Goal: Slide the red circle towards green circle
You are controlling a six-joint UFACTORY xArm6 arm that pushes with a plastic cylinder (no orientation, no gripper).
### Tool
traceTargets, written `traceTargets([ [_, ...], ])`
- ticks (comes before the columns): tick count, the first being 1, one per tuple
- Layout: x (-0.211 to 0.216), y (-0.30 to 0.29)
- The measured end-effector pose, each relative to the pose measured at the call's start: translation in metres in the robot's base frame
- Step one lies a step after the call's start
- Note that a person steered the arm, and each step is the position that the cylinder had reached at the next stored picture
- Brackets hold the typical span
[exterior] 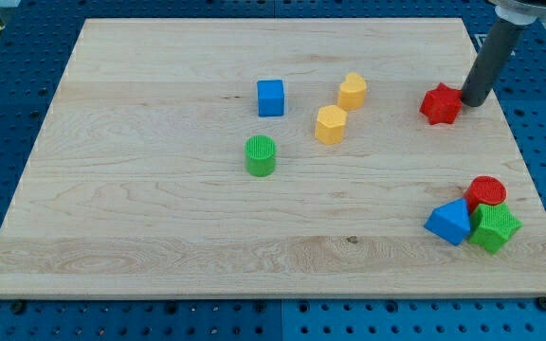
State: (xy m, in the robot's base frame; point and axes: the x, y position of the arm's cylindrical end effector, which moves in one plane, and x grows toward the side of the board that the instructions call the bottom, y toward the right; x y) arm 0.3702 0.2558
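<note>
The red circle [486, 192] sits near the view's bottom right, touching a green star [495, 227] below it and a blue triangle [448, 223] to its lower left. The green circle [261, 155] stands near the board's middle, far to the left of the red circle. My tip [472, 101] is at the view's upper right, right beside a red star [441, 104], on its right side. The tip is well above the red circle in the view.
A blue cube [271, 98] and two yellow blocks [353, 91] [331, 124] lie between the red star and the green circle. The wooden board [159, 237] ends close to the cluster at the right edge.
</note>
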Motion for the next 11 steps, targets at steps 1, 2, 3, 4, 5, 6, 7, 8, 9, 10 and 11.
traceTargets([
  [1,0.001,-0.013],
  [2,0.001,-0.029],
  [3,0.001,-0.033],
  [4,0.001,-0.014],
  [5,0.020,0.020],
  [6,0.071,0.036],
  [7,0.123,0.033],
  [8,0.156,0.027],
  [9,0.172,0.022],
  [10,0.171,0.009],
  [11,0.160,-0.015],
])
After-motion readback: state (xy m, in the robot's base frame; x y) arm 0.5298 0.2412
